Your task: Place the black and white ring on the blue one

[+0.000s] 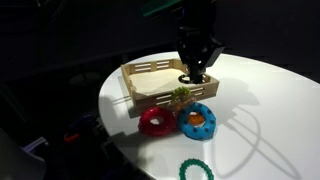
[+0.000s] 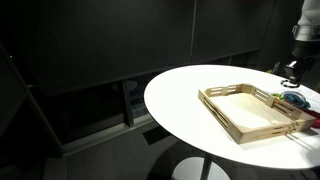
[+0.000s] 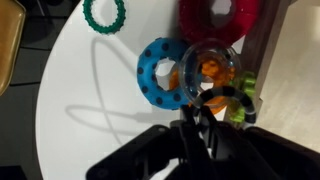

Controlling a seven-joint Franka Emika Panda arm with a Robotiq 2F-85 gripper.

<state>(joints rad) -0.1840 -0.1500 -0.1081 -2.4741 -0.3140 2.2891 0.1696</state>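
My gripper (image 3: 196, 118) is shut on the edge of the black and white ring (image 3: 236, 70), a small whitish ring with black spots, and holds it in the air. In the wrist view the ring hangs to the right of the blue ring (image 3: 157, 72), which lies flat on the white table with an orange piece in its middle. In an exterior view the gripper (image 1: 195, 72) hangs over the tray's near edge, just behind the blue ring (image 1: 199, 121). In an exterior view the gripper (image 2: 292, 70) shows at the far right edge.
A red ring (image 1: 154, 121) lies next to the blue one. A green beaded ring (image 1: 196, 170) lies near the table's front edge. A wooden tray (image 1: 140, 78) stands behind them. A small green object (image 1: 181, 93) sits at the tray's near edge.
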